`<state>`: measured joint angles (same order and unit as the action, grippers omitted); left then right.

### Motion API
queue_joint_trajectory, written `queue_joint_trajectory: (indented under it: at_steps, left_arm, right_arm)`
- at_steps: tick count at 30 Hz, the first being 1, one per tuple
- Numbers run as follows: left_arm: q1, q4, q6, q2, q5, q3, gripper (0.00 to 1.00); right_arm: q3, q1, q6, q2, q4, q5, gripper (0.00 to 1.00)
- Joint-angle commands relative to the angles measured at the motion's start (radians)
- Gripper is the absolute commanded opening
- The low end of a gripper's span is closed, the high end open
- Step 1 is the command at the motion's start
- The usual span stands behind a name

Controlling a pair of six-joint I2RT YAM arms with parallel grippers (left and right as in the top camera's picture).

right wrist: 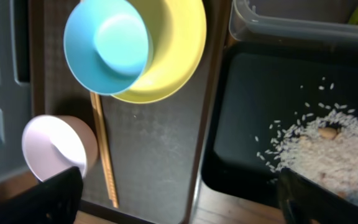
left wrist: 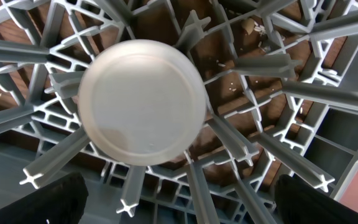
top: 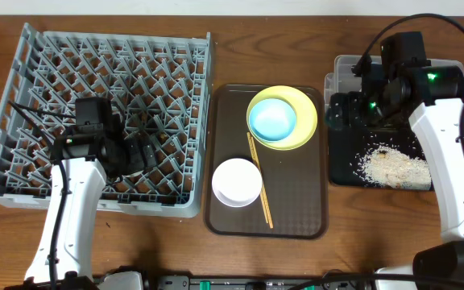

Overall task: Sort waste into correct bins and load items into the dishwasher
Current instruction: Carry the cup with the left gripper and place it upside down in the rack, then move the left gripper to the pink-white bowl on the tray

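White cup (left wrist: 142,102) seemingly upended on grey rack (left wrist: 328,94); left and right jaws open, largely cropped

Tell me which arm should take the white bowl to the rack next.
Left, probably. The left gripper, open, hangs over the rack, and the white bowl sits on the brown tray's rack side. The right gripper, also open, is at the black tray, farther off.

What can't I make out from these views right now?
- Tub contents: overhead, the right arm covers them; right wrist, the top edge cuts the tub off.
- Cup: overhead, the left gripper hides it in the rack; only the left wrist shows it.
- Napkin: in no view.
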<state>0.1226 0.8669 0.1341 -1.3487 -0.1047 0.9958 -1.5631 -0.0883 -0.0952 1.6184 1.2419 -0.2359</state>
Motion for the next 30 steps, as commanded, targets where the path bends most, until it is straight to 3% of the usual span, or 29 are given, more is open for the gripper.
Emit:
queue_joint_trajectory:
  at_steps: [1, 8, 11, 14, 19, 30]
  left_arm:
    - [0.003, 0.005, 0.002, 0.007, 0.011, 0.044, 0.99]
    - [-0.002, 0.053, 0.003, 0.056, 0.01, 0.194, 1.0]
    - [-0.034, 0.081, 0.024, 0.071, 0.008, 0.231, 1.0]
    - [-0.102, 0.098, 0.056, 0.079, 0.008, 0.232, 1.0]
    - [-0.259, 0.136, 0.075, 0.077, 0.007, 0.231, 1.0]
    - [-0.499, 0.054, 0.082, 0.074, -0.135, 0.216, 0.99]
  right_arm:
    - [-0.012, -0.003, 0.008, -0.017, 0.008, 0.0, 0.99]
    - [-0.013, 0.011, 0.036, -0.018, 0.003, 0.033, 0.99]
    - [-0.013, 0.062, -0.103, -0.024, -0.011, 0.135, 0.99]
    - [-0.013, 0.132, -0.194, -0.028, -0.032, 0.12, 0.99]
    - [-0.013, 0.206, -0.12, -0.028, -0.033, -0.028, 0.99]
    - [-0.013, 0.24, -0.082, -0.028, 0.007, -0.023, 0.99]
